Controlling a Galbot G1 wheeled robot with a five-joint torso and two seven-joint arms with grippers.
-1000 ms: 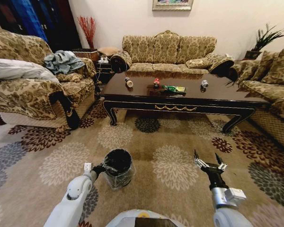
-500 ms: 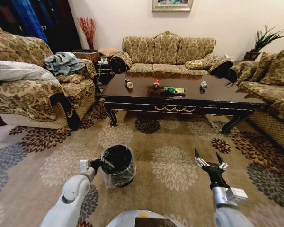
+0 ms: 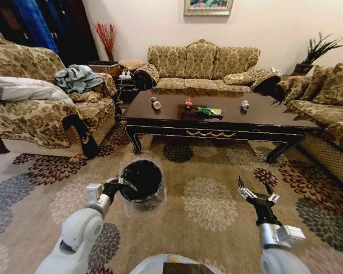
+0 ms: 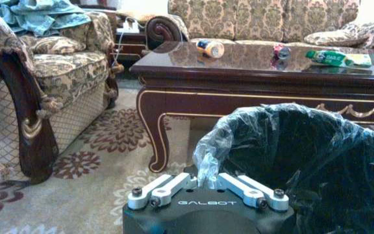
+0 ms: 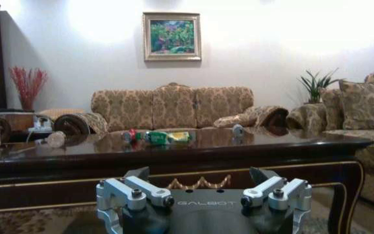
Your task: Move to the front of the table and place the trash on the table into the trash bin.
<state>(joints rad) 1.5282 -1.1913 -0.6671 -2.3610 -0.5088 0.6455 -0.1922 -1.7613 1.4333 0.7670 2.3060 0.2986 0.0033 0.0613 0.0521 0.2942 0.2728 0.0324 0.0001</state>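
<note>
Left gripper (image 4: 206, 187) pinches trash bin (image 3: 140, 181) rim, seemingly off carpet; right gripper (image 3: 257, 196) open, empty; table (image 3: 286, 121) ahead.

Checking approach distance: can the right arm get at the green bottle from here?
Probably not yet. The right gripper hangs open over the carpet, well short of the table; the green bottle lies mid-table. Nothing blocks it.
</note>
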